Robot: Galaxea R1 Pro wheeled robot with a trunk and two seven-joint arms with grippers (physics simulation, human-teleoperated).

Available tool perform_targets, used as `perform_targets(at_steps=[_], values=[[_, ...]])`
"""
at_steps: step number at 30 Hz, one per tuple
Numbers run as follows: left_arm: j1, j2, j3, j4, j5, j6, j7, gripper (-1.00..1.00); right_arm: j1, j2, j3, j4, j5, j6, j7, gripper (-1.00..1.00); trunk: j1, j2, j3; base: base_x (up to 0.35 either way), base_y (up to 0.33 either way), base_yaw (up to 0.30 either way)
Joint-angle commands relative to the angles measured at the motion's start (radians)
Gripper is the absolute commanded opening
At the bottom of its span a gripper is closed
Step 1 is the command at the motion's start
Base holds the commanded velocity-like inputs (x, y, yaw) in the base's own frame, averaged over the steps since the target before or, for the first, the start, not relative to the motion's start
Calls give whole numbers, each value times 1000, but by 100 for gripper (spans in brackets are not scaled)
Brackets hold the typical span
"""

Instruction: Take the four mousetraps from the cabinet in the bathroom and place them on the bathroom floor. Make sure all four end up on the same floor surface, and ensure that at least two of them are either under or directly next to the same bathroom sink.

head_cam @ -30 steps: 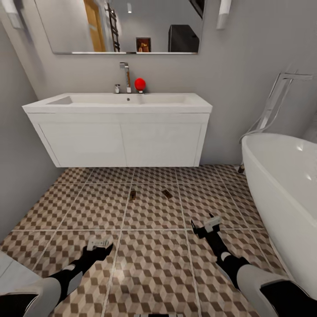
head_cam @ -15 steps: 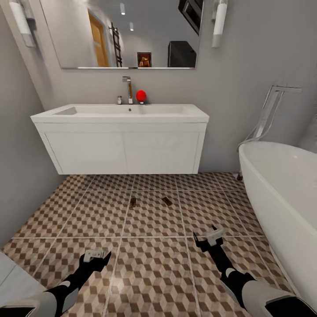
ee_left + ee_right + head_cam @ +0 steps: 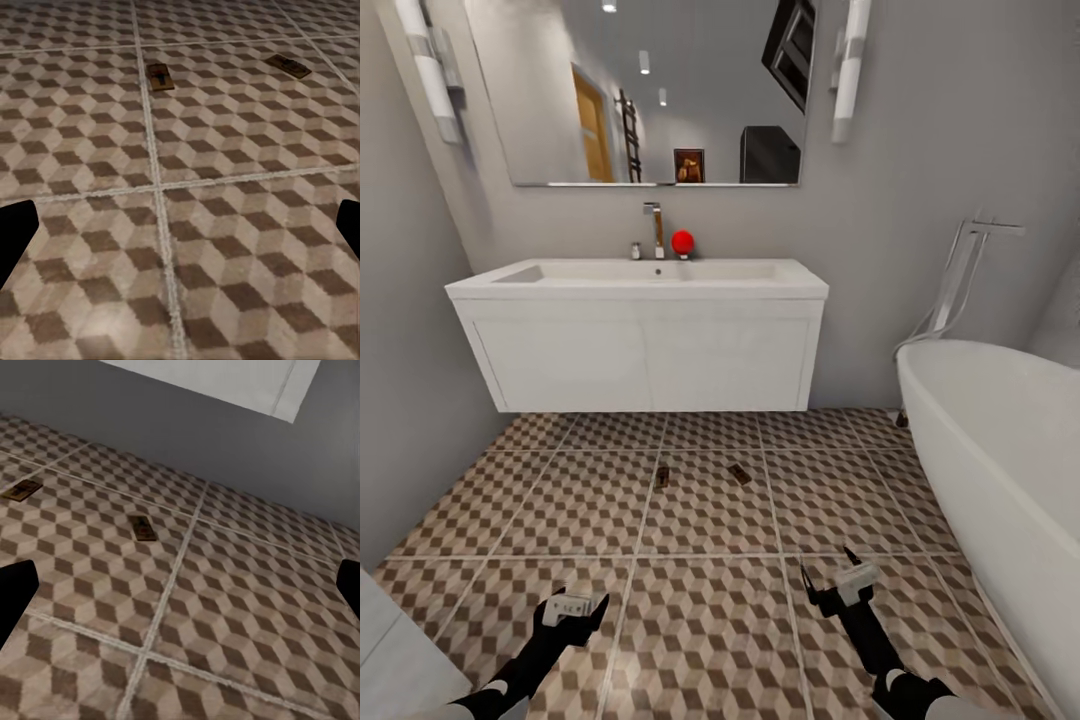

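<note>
Down low, the left hand (image 3: 573, 607) hovers over the bathroom floor (image 3: 700, 640), fingers spread apart and empty. Across from it the right hand (image 3: 843, 585) hangs just as low, its fingers also wide apart, gripping nothing. Ahead of both hands, two mousetraps lie flat on the cube-patterned tiles: one (image 3: 662, 476) out beyond the left hand, right beside a grout line, the other (image 3: 739, 473) near it, angled, between the two hands' lines of reach. Past them the white sink unit (image 3: 645, 340) hangs on the wall, a red ball (image 3: 682, 242) by the tap (image 3: 653, 228). Off beyond the right hand curves the white bathtub (image 3: 1000, 470).
</note>
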Motion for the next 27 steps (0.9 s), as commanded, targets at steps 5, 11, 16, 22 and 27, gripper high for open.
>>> perform_targets(at_steps=[5,11,16,22,27], values=[[37,1,-3,4,10,-36,-7,100,55,0,3,1,-18,-42,-11,100,-16,28,16,0,0,0],[63,1,-2,4,12,-89,-6,100,101,0,3,1,-44,-81,-11,100,-16,28,16,0,0,0],[84,2,-2,4,14,-99,-5,100,130,0,3,1,-55,-91,-12,100,-16,28,16,0,0,0],[100,2,-2,4,14,-98,-4,100,150,0,3,2,-57,-87,-12,100,-24,42,22,0,0,0],[109,1,-2,5,14,-98,-4,100,160,1,3,2,-57,-86,-12,100,-43,77,38,0,0,0]])
